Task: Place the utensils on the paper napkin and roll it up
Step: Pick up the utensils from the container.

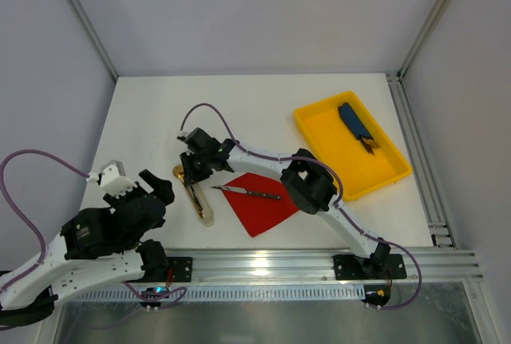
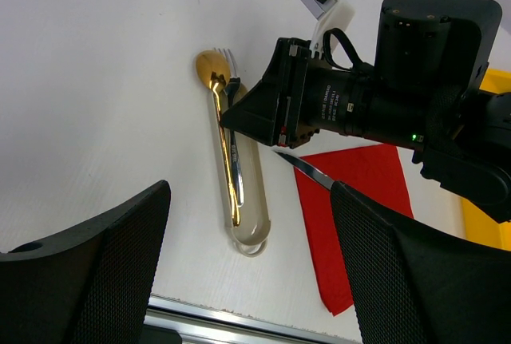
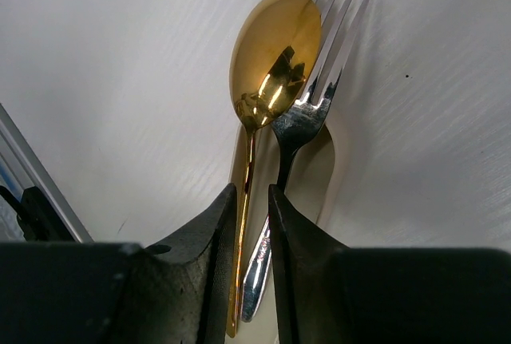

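Open table (image 1: 144, 112) lies behind the utensils (image 1: 196, 200), gold spoon (image 3: 275, 49) and silver fork (image 3: 319, 96) just left of the red napkin (image 1: 259, 208). Right pincer (image 3: 254, 192) straddles their handles; clamped or not, cannot tell. Left pincer (image 2: 249, 192) gapes wide.

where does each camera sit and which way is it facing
top external: above and behind the bases, looking down on the table; both arms show.
left wrist: on the left arm, facing the red napkin and right claw; own fingers show.
right wrist: on the right arm, close on spoon and fork; own fingers show.
shared by both wrists: spoon, fork
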### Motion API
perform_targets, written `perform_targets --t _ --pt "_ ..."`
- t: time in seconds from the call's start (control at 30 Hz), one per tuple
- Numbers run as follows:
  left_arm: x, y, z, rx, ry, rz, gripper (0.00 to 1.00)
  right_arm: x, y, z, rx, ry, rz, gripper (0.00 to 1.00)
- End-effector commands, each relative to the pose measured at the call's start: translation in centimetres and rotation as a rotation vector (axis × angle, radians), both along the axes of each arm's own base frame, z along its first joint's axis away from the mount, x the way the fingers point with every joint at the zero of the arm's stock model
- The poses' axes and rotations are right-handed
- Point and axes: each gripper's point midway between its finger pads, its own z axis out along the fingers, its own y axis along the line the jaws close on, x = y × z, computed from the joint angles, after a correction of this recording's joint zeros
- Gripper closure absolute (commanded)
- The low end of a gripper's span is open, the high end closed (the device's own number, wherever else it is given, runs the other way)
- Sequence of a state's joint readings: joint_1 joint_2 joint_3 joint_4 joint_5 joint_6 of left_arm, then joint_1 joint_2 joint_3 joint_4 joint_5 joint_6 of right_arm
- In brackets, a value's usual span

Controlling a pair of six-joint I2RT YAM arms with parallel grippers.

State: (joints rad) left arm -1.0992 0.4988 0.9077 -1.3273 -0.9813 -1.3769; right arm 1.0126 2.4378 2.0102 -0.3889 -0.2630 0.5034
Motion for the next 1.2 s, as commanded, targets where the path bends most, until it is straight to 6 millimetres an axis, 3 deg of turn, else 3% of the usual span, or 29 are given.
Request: perform_targets --t 0.0,0.7,1.17 --pt "0.3 -0.2 0.4 -0.019 -0.022 0.015 0.18 0.3 1.6 2.1 0.069 -0.033 0.021 0.73" --pt "0.2 -0.1 0.1 -0.029 -0.017 0.014 0.18 -0.1 2.4 1.5 0.097 -0.006 0.048 0.74" --pt "0.0 0.0 -0.1 -0.039 -0.011 0.013 0.18 -0.1 2.6 2.2 0.121 0.003 0.047 0.91"
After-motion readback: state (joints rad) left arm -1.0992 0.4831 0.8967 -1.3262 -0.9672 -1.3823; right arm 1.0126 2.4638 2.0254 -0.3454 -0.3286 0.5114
